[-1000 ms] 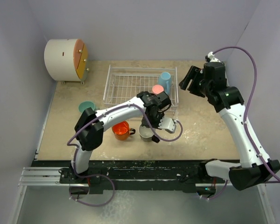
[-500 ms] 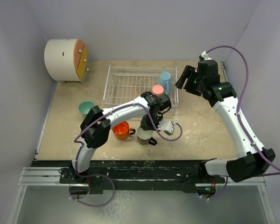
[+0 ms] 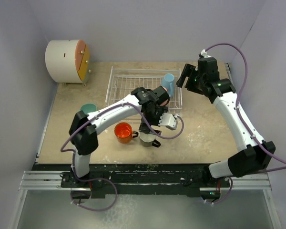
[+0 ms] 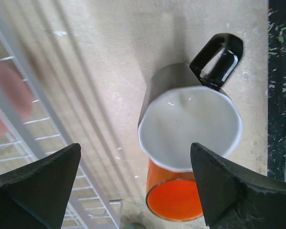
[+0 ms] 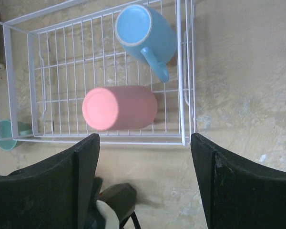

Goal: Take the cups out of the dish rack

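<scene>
Dish rack point(image 5: 181, 71), upper centre: light blue mug point(image 5: 143, 31) and pink tumbler point(image 5: 121, 107) contained, the tumbler standing upside down.
Black mug point(image 4: 190, 124), orange mug point(image 3: 123, 131), teal mug point(image 3: 88, 108): set on tabletop point(image 3: 205, 133).
Left hand point(image 4: 135, 148), right hand point(image 5: 144, 138): spread wide, nothing gripped.

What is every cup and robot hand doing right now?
black mug, upright on table
orange mug, upright on table
teal-green mug, on table
pink tumbler, in dish rack
light blue mug, in dish rack
left gripper, open above black mug
right gripper, open above dish rack
</scene>
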Controlling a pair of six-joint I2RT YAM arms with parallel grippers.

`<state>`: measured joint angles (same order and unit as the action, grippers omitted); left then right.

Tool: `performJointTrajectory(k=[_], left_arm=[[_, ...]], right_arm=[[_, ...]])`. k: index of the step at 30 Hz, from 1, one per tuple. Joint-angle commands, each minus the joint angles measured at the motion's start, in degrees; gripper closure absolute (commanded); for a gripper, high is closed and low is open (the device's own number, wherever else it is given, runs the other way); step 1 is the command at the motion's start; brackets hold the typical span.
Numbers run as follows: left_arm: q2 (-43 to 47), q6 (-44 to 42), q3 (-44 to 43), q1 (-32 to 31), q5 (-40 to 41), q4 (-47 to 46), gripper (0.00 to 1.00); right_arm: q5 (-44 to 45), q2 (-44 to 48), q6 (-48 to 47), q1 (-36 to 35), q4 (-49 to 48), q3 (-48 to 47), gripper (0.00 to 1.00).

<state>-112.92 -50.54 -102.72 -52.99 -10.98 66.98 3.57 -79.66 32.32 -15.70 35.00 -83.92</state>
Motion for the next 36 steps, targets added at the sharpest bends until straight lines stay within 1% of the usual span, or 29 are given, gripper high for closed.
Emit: performJointTrajectory(k=[1,4,6,10,14,20,24,26,28,32,34,36], left_arm=[[9.83,0.23,-3.25,1.42,-4.93,0.37,0.01],[13.0,2.36,-4.36,6.64,-8.85,1.5,0.01],[15.48,3.72,-2.83,10.72,-10.05,0.58,0.0],[22.36,6.32,5.11,17.62,-9.81,-7.8,0.01],[24.77,11.38,8.4,21.99,-8.83,-11.33,0.01],[26.77,15.85,12.18,23.72,-6.68,-14.03,0.01],[28.35,16.23,13.54,23.8,-6.99,-13.65,0.01],[28.8,15.53,14.09,23.86,-6.42,-13.11,0.01],[28.91,14.99,14.19,24.02,-6.0,-12.48,0.01],[28.9,14.51,14.0,24.16,-6.44,-12.06,0.01],[28.93,14.63,13.55,24.14,-6.75,-11.5,0.01],[29.0,14.72,13.21,24.16,-6.69,-11.28,0.01]], right_arm=[[3.26,-3.82,-2.37,-1.21,-2.5,-5.72,0.2],[5.59,-7.93,-2.97,-3.01,-2.57,-8.67,0.19],[6.7,-11.58,-3.34,-4.08,-2.53,-11.0,0.19],[9.48,-18.22,-4.27,-6.03,-1.66,-16.35,0.19],[13.09,-24.25,-6.74,-7.64,0.28,-21.62,0.22],[17.59,-31.32,-10.1,-8.55,2.39,-25.63,0.23],[18.89,-34.11,-10.46,-8.52,3.29,-25.84,0.23],[19.01,-34.3,-10.17,-8.55,3.23,-24.14,0.24],[18.38,-33.91,-10.08,-8.54,1.78,-21.93,0.28],[16.29,-35.07,-11.17,-8.53,0.04,-21.1,0.44],[14.51,-36.27,-11.46,-8.62,1.04,-22.4,0.49],[13.9,-37.33,-11.57,-8.72,1.16,-23.32,0.5]])
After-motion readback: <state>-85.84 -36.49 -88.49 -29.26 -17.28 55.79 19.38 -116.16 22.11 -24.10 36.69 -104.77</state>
